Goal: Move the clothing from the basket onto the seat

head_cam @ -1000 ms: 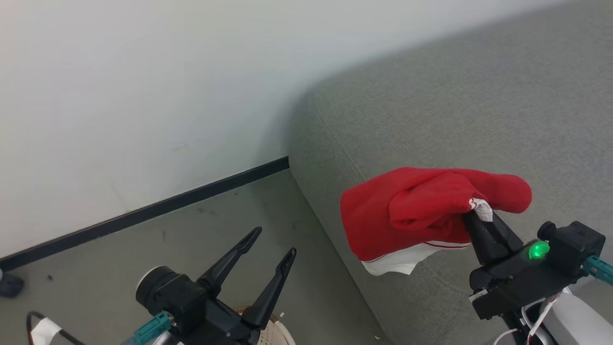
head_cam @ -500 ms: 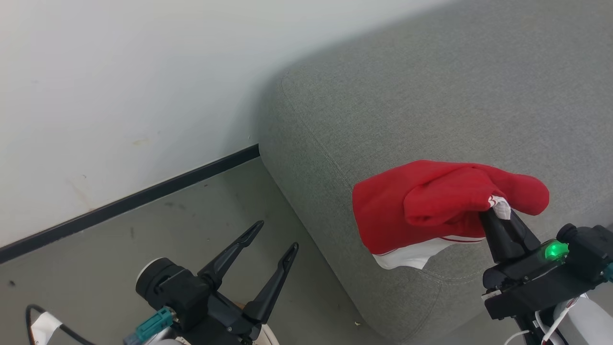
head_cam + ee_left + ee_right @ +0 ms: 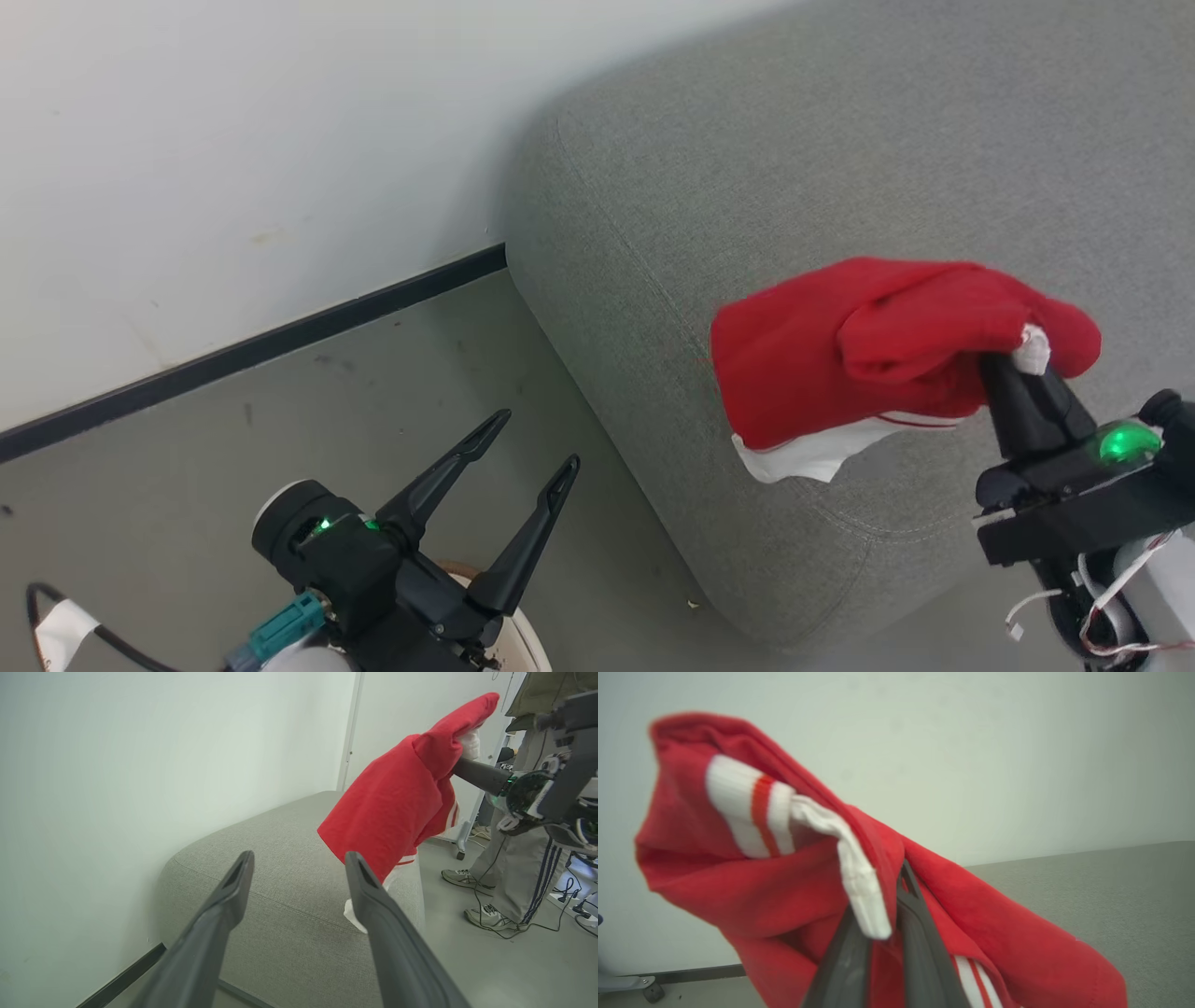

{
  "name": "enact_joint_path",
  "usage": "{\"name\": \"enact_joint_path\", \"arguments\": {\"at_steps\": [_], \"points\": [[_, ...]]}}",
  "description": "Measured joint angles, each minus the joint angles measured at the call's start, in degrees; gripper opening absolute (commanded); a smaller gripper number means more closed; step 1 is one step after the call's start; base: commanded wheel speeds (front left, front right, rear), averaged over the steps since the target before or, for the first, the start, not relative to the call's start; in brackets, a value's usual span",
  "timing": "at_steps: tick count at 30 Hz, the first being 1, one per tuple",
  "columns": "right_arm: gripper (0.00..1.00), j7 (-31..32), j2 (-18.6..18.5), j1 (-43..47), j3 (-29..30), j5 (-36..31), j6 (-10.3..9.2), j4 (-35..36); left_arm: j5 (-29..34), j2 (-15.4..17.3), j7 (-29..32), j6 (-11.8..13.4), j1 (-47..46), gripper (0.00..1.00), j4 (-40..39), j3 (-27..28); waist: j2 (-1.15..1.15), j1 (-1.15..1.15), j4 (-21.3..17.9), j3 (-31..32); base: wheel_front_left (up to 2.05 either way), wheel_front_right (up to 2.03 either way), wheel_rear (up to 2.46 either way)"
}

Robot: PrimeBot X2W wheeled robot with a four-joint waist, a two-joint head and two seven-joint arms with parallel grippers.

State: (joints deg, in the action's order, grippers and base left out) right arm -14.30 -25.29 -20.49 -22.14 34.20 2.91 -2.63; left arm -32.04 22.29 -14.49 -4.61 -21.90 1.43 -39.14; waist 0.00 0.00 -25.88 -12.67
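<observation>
Over seat [image 3: 840, 140] edge, right gripper [image 3: 1008, 383] pinches clothing [image 3: 840, 373], which hangs left of its fingers, seat below; left gripper [image 3: 538, 439] spread, empty.

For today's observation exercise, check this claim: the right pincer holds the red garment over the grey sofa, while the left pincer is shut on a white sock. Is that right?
Not quite. The left pincer is open and holds nothing, as the left wrist view shows. The rest stands: the right pincer holds the red garment over the grey sofa.
</observation>
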Motion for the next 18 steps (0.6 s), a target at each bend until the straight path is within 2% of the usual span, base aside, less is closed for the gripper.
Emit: {"name": "enact_joint_path", "arguments": {"at_steps": [7,15,18], "points": [[0.0,-0.16,-0.19,-4.81,4.75,1.43,0.48,-5.23,0.82,1.14,0.31,-0.29,-1.57,1.0,-1.98,-0.16,0.0,0.0,0.51,-2.83,0.0,0.0,0.0],[0.0,-0.41,-0.64,-11.6,9.45,2.15,-0.46,-9.31,1.45,3.23,1.88,-0.52,-3.64,1.0,-5.22,-0.01,0.0,0.0,1.73,-7.12,0.0,0.0,0.0],[0.0,-0.41,-1.03,-13.58,10.92,2.16,-1.38,-11.23,1.65,3.45,2.8,-0.96,-4.6,1.0,-6.86,-0.15,0.0,0.0,2.26,-9.02,0.0,0.0,0.0]]}}
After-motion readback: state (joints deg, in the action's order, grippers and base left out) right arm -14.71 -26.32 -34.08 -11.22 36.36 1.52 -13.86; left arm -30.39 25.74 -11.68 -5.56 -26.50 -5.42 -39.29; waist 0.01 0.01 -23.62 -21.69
